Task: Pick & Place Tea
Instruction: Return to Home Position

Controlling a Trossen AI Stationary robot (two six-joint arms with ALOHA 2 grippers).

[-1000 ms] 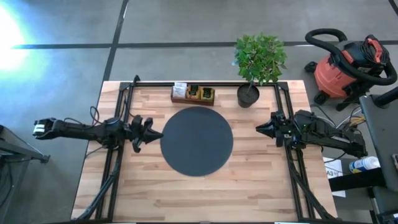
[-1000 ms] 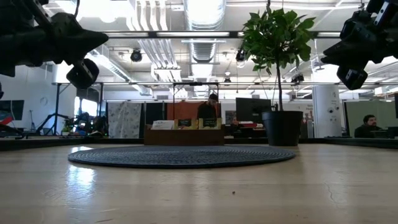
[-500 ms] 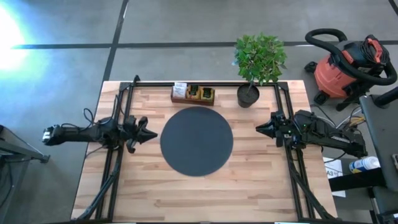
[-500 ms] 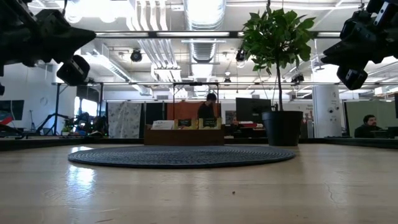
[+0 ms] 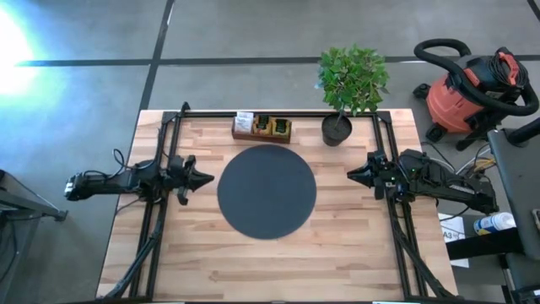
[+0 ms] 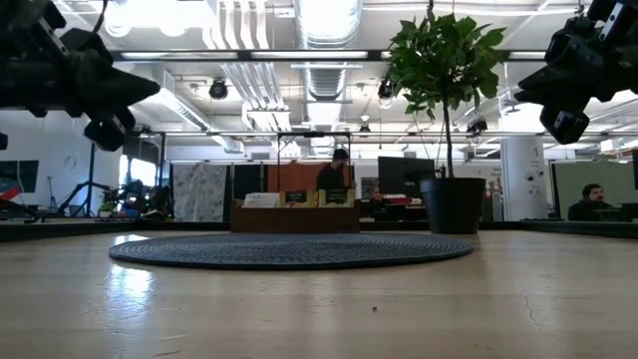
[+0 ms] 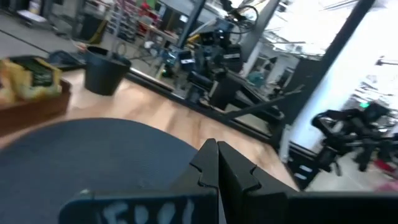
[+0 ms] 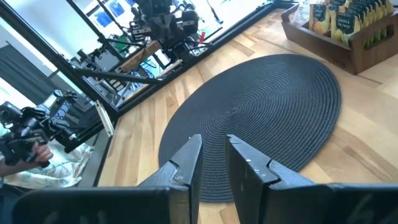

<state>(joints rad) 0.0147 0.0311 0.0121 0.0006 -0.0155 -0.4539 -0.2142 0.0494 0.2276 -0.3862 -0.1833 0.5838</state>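
Note:
The tea sachets (image 5: pixel 272 126) stand upright in a small wooden box (image 5: pixel 262 128) at the table's far edge; they also show in the right wrist view (image 8: pixel 339 18) and the left wrist view (image 7: pixel 28 74). A large round black mat (image 5: pixel 267 191) lies in the middle of the table. My left gripper (image 5: pixel 207 179) hovers shut just left of the mat, pointing level at it (image 7: pixel 217 150). My right gripper (image 5: pixel 350 175) hovers right of the mat, its fingers (image 8: pixel 211 146) open a little with nothing between them.
A potted plant (image 5: pixel 337 127) stands at the far edge, right of the box. Black frame rails (image 5: pixel 160 211) run along the table's left and right sides. A red vacuum (image 5: pixel 472 93) sits on the floor beyond the table. A person (image 6: pixel 337 172) stands in the room behind.
My left gripper has drawn back a little from the mat toward the table's left edge and tipped down from pointing slightly up to level. It has stayed shut.

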